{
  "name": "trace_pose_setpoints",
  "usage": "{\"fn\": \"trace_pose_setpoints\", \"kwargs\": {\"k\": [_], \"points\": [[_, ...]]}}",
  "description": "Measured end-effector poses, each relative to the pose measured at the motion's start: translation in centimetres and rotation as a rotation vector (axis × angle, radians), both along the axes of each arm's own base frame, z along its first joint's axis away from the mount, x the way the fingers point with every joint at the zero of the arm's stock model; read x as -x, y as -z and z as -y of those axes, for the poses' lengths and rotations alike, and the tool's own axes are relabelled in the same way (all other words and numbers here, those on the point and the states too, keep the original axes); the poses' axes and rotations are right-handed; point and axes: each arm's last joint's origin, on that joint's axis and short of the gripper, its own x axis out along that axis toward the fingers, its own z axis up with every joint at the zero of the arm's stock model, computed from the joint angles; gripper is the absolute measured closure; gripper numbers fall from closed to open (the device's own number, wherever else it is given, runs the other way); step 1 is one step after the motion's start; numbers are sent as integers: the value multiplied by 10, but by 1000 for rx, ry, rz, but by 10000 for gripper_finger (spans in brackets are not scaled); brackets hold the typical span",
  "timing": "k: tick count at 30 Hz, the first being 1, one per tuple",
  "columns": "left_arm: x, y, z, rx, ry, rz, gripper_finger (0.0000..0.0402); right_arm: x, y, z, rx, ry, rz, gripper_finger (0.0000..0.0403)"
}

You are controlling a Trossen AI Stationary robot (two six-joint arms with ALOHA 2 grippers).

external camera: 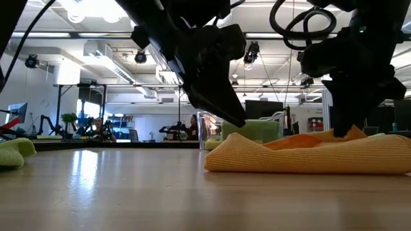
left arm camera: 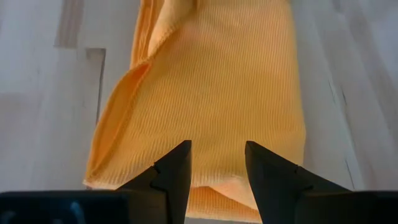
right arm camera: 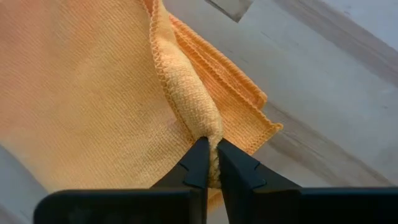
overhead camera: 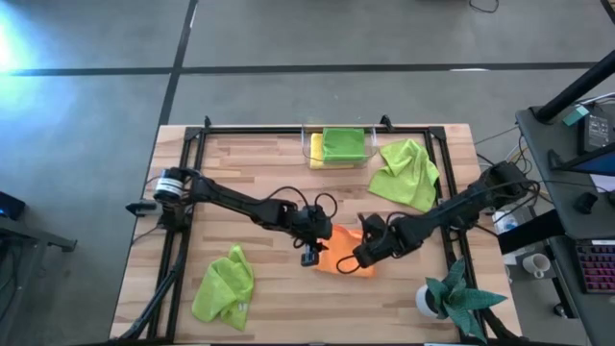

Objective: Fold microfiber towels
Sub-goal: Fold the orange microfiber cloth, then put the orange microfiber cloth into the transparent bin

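An orange microfiber towel [overhead camera: 344,252] lies folded into a roughly square flat patch on the wooden table, near the middle; the low view shows it as a low mound [external camera: 308,154]. My left gripper [left arm camera: 217,149] is open and slants down just over the patch's left end [external camera: 234,119], the cloth showing between its fingers; I see no touch. My right gripper [right arm camera: 211,146] is shut on the towel at its right part [overhead camera: 362,258]. My right gripper pinches a raised ridge of the orange towel's hemmed edge [right arm camera: 200,118] between its two fingers. The fingers come from above, pointing steeply down [external camera: 343,128]. Further hemmed layers lie stacked beside the ridge [right arm camera: 245,109]. The towel rests on the table, slack.
A clear bin [overhead camera: 309,144] at the far edge holds a folded green towel [overhead camera: 343,144] and a yellow one [overhead camera: 316,152]. One crumpled green towel [overhead camera: 406,173] lies far right, another [overhead camera: 223,286] near left. A teal plant in a white pot [overhead camera: 452,298] stands near right.
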Motion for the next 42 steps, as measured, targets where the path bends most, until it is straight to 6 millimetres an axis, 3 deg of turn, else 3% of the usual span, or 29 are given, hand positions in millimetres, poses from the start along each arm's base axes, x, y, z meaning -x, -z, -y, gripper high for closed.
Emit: {"fn": "trace_pose_setpoints", "kwargs": {"k": [9, 16, 27, 34, 42], "points": [[-4, -2, 0, -22, 30, 66, 267, -1, 0, 3, -16, 11, -2, 301], [-4, 17, 0, -27, 32, 11, 267, 2, -13, 5, -22, 4, 42, 266], [7, 32, -6, -69, 10, -174, 267, 17, -47, 0, -95, -22, 183, 274], [4, 22, -6, -64, 5, -119, 267, 7, -34, -7, -93, -48, 223, 277], [13, -5, 2, -67, 36, -87, 267, -3, -29, -20, -149, -232, 268, 275]]}}
